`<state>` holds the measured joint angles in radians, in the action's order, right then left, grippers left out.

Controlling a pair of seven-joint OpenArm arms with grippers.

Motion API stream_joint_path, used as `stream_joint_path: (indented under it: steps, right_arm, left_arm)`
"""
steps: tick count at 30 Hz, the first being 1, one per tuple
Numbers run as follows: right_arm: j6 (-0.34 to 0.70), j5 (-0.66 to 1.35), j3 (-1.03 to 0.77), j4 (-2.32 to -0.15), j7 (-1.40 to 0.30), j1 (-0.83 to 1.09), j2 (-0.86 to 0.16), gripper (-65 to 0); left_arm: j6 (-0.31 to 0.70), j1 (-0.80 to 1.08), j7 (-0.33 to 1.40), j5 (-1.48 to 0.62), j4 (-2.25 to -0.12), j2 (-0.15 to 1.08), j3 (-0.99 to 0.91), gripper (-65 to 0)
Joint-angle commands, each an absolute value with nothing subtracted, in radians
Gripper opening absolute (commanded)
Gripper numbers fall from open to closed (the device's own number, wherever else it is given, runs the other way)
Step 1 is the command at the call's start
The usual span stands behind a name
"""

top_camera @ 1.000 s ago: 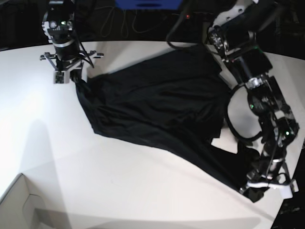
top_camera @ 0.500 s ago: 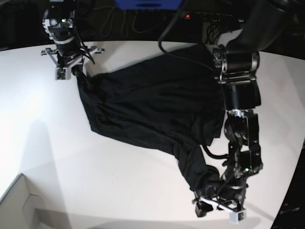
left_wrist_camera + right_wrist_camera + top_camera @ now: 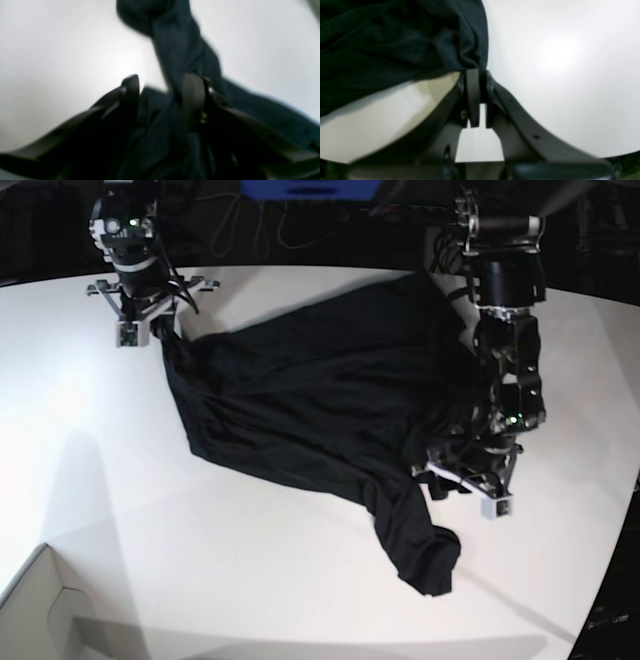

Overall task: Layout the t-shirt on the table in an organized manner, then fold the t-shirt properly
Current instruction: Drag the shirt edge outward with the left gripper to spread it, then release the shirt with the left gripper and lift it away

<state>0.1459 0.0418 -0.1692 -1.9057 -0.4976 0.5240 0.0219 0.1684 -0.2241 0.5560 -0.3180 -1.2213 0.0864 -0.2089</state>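
Note:
The black t-shirt [image 3: 320, 400] lies spread and wrinkled across the white table [image 3: 250, 560], with a bunched tail toward the front [image 3: 428, 555]. My right gripper [image 3: 150, 332] at the far left is shut on a corner of the shirt. The right wrist view shows its tips [image 3: 480, 72] pinching the cloth [image 3: 395, 37] over the table [image 3: 557, 62]. My left gripper [image 3: 462, 485] is at the shirt's right side. In the blurred left wrist view its jaws [image 3: 161, 82] stand apart, with a strand of shirt [image 3: 172, 37] running between them and along the right finger [image 3: 192, 95].
A pale box corner [image 3: 40, 610] sits at the front left. Cables and a blue object [image 3: 310, 188] lie behind the table's far edge. The table's curved edge [image 3: 612, 580] runs close to the left arm at the right.
The left arm swung from the front right edge leftward, then back toward the shirt's right side. The shirt's corner was dragged left and now lies bunched at the front. The right gripper barely moved.

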Motion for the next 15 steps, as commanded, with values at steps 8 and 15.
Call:
stream_joint_path:
  steps: [8,15]
  right_arm:
    - [0.156,0.05,-0.166,-1.922,-0.476,0.516,0.022,-65.0]
    - [0.156,0.05,-0.166,-1.922,-0.476,0.515,0.022,-65.0]
  left_arm:
    - [0.174,-0.246,0.532,-0.32,-1.144,0.093,-0.208,-38.3]
    - [0.176,-0.246,0.532,-0.323,-1.092,0.097,-0.173,-50.3]
